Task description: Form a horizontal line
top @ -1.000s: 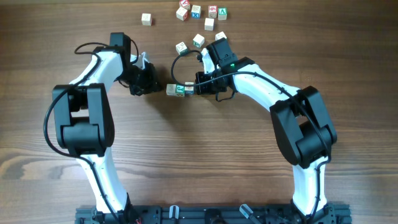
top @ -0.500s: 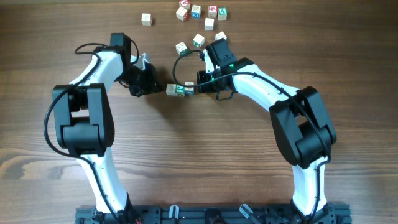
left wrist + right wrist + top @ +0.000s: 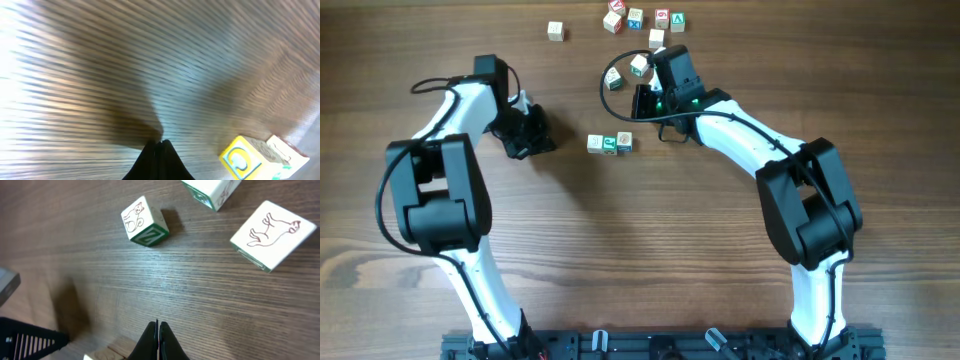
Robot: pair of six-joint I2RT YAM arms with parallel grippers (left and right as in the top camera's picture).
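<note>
Row: the horizontal line (image 3: pixel 609 144) is three small pale wooden letter cubes set side to side, with the green-marked one in the middle. It lies on the wooden table (image 3: pixel 650 250) between the two grippers and neither touches it.
Left gripper: the left gripper (image 3: pixel 542 143) has its jaws pressed together and holds nothing. The row is near, off beyond its tips. In the left wrist view the yellow-marked end cube (image 3: pixel 242 157) sits to the right of the closed tips, apart from them.
Right gripper: the right gripper (image 3: pixel 640 100) also has its jaws pressed together and is empty. A loose Z cube (image 3: pixel 142 222) lies ahead of the tips, and the row is near on the opposite side.
Handling: the cubes are probably light, stiff, smooth-faced wood, not fragile, and likely to slide or spin on the table. They are not joined, so one nudge could skew the row.
Hold: pinch a single cube across two opposite flat faces. To straighten the row, press on its outer end faces.
</note>
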